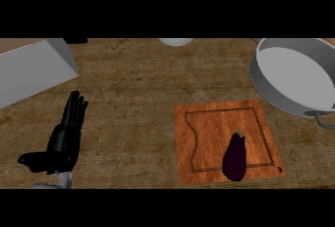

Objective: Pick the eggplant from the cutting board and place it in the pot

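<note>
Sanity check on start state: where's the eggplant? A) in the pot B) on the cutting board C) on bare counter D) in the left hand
B: the eggplant lies on the cutting board, near the middle of its lower edge, apart from the pot and far from the open left hand.

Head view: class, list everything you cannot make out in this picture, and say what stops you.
Right hand: nowhere in the head view.
Pot: its top and right sides run past the picture's edges.
White thing at the top edge: only a sliver shows, so it cannot be named.
Grey block, top left: cut off by the left edge.
</note>
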Robot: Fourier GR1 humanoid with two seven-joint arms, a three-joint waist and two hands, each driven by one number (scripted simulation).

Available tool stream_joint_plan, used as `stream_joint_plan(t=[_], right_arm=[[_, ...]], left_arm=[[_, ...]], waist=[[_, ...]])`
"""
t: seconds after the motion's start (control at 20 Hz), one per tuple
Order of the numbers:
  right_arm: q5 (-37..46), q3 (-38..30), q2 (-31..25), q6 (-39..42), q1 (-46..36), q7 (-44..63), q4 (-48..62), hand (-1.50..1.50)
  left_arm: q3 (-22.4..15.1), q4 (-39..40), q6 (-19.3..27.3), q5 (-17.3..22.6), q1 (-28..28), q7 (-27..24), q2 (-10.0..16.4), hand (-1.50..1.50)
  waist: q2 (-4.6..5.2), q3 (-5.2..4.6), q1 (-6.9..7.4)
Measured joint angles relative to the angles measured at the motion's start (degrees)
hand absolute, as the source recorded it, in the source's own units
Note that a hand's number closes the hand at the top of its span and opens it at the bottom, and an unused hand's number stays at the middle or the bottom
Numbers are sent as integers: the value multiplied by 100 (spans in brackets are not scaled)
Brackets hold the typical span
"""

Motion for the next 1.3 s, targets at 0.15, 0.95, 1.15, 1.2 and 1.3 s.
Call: stream_joint_plan(t=[0.15,0.95,1.15,1.2,1.3], right_arm=[[612,210,27,461,510,562,0,-150],[3518,1955,898,3544,-975,4779,331,-150],[3489,2153,943,4002,-1738,5772,809,-150],[3414,2137,947,4013,-1909,5879,957,-150],[3261,2090,954,4013,-2084,5971,1177,-150]], left_arm=[[-92,-42,11,-54,-23,0,-60,0],[-99,22,-121,-145,-133,-9,-158,0],[-131,90,-106,-236,-78,-66,-266,0],[-105,40,-87,-253,-111,10,-275,0],[-28,146,-158,-258,-108,-63,-312,0]], waist=[[50,-9,85],[63,17,311],[47,24,277],[43,25,267],[36,28,245]])
